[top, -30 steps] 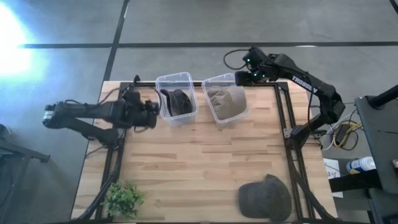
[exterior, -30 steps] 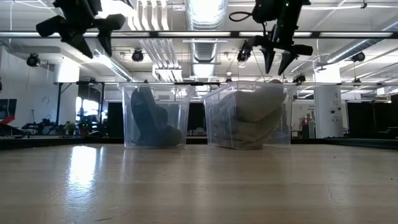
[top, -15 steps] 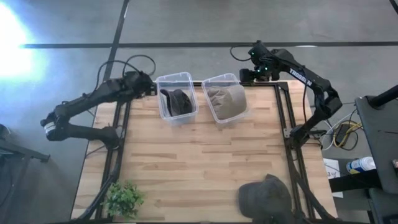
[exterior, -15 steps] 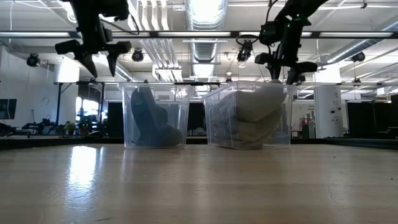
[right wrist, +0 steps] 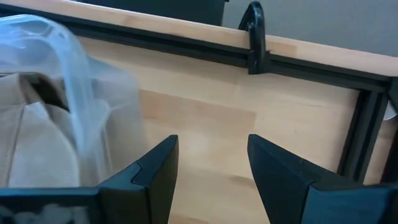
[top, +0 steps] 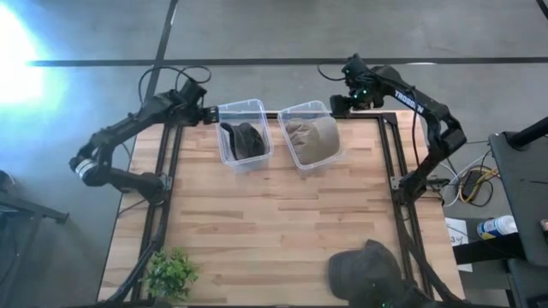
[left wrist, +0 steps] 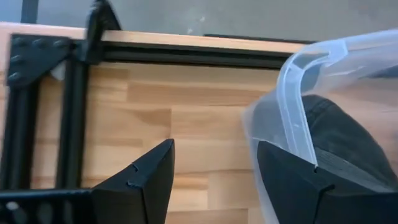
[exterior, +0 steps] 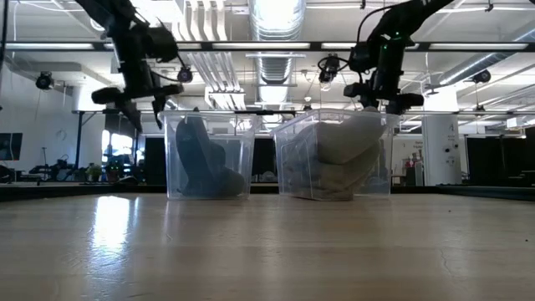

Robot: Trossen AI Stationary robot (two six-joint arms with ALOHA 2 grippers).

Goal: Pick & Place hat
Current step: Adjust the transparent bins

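A dark hat [top: 242, 137] lies in the left clear bin [top: 224, 109], and a tan hat [top: 311, 135] fills the right clear bin [top: 295, 108]. A grey hat [top: 366, 272] rests flat on the table by its near right edge. My left gripper [top: 205, 113] hangs open at the left bin's far left corner; in the left wrist view its fingers [left wrist: 214, 171] stand beside the bin's rim [left wrist: 297, 81]. My right gripper [top: 338, 104] is open just off the right bin's far right corner, over bare wood [right wrist: 211, 162].
Both bins stand side by side along the table's far edge [exterior: 209, 155] [exterior: 334, 155]. A small green plant [top: 169, 272] sits at the near left corner. Black frame rails [top: 402, 214] run along the table's left, right and far sides.
My left arm has swung from the table's left side toward the far edge and come down to the left bin's far left corner. My right gripper has sunk lower beside the right bin's far right corner. Both have stayed open. The hats and bins have not moved.
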